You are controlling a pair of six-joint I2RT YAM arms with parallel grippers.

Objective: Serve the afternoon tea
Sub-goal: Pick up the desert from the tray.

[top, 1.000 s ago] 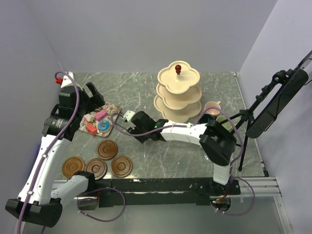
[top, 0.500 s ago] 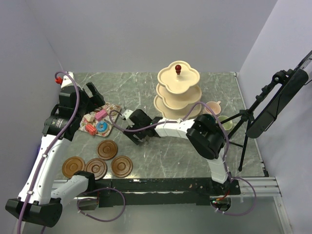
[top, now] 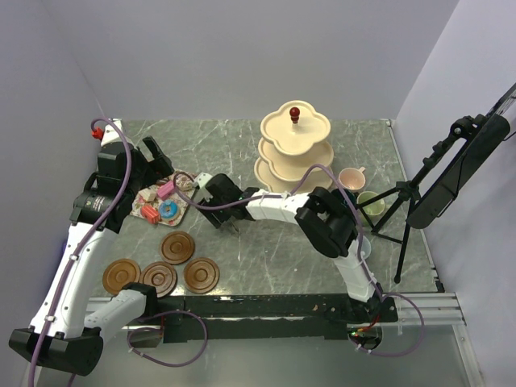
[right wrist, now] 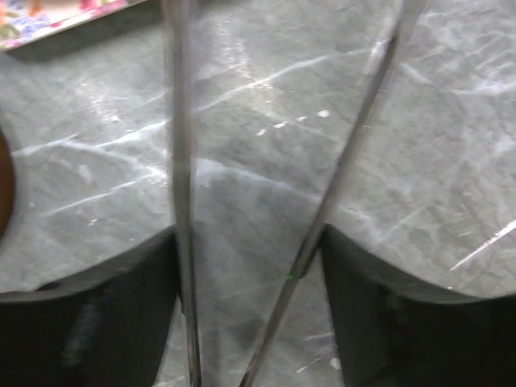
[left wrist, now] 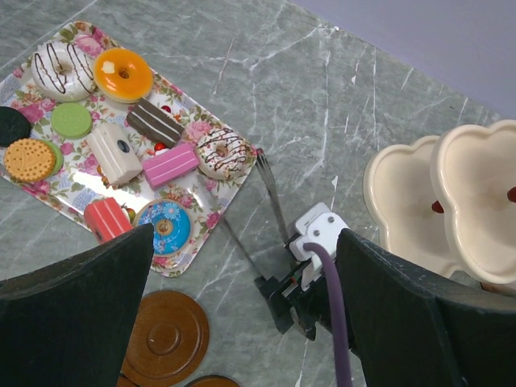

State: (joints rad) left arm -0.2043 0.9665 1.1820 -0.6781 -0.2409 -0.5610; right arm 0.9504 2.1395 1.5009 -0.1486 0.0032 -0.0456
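Small colourful cakes [left wrist: 121,153] lie on a floral tray [left wrist: 201,234] at the left. The cream three-tier stand [top: 295,153] with a red knob [top: 295,112] stands at the back middle, empty. Several brown saucers [top: 177,247] lie at the front left. A pink mug [top: 351,178] and a light green mug [top: 369,201] stand right of the stand. My left gripper [top: 157,161] is open and empty, above the tray's edge. My right gripper [right wrist: 250,266] is low over the table, open, with the thin metal tongs [right wrist: 179,161] between its fingers [right wrist: 97,322].
The tongs [left wrist: 270,189] reach over the tray's right edge, their joined end at my right gripper [left wrist: 294,310]. A tripod with a dark panel [top: 463,169] stands at the right edge. Walls close the back and sides.
My right arm has swung left and back along the table, bringing its gripper down with the tongs beside the tray. The left arm has not moved.
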